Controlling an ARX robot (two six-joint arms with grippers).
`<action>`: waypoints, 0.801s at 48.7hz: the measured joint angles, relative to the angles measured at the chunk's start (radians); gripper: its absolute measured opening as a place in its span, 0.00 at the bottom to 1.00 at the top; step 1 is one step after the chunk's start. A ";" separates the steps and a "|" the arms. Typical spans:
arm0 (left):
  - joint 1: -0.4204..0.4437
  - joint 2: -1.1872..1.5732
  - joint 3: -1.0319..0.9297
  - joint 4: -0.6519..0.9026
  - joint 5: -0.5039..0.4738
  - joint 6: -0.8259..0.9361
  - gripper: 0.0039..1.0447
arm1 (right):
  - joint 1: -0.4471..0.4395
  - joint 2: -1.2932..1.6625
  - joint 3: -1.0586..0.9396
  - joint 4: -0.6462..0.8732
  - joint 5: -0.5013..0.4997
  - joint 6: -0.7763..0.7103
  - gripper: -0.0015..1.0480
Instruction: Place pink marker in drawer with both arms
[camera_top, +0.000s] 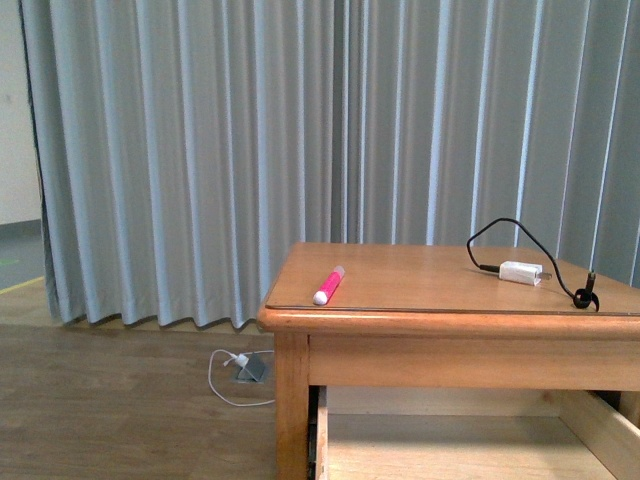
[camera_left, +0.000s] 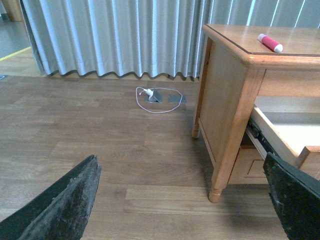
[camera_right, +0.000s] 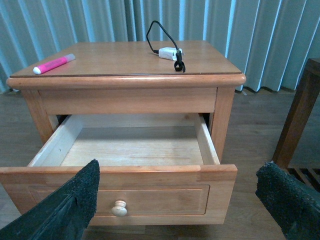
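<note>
We see the pink marker (camera_top: 328, 285) lying near the left front edge of the wooden table top (camera_top: 430, 270), well apart from the white charger (camera_top: 521, 272) and its black cable (camera_top: 500, 228). Below, the drawer (camera_right: 165, 195) stands pulled out. Our left gripper (camera_left: 180, 200) and right gripper (camera_right: 180, 200) both have their fingers spread wide apart.

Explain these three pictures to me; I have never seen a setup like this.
This is a robot with two arms, each ending in a gripper. The front picture looks forward from its body; neither arm shows there. The other two come from wrist cameras: the black shapes at the edges are the spread fingers of the left gripper and the right gripper. Both are open and hold nothing. On the wooden table lie a pink marker and a white charger block with a black cable. The drawer below stands pulled out, empty.
</note>
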 joint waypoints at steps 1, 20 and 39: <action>0.000 0.000 0.000 0.000 0.000 0.000 0.95 | 0.000 0.000 0.000 0.000 0.000 0.000 0.92; 0.000 0.000 0.000 0.000 0.000 0.000 0.95 | 0.000 0.000 0.000 0.000 0.000 -0.001 0.92; -0.196 0.555 0.301 0.159 -0.198 -0.113 0.95 | 0.000 0.000 0.000 0.000 -0.001 -0.002 0.92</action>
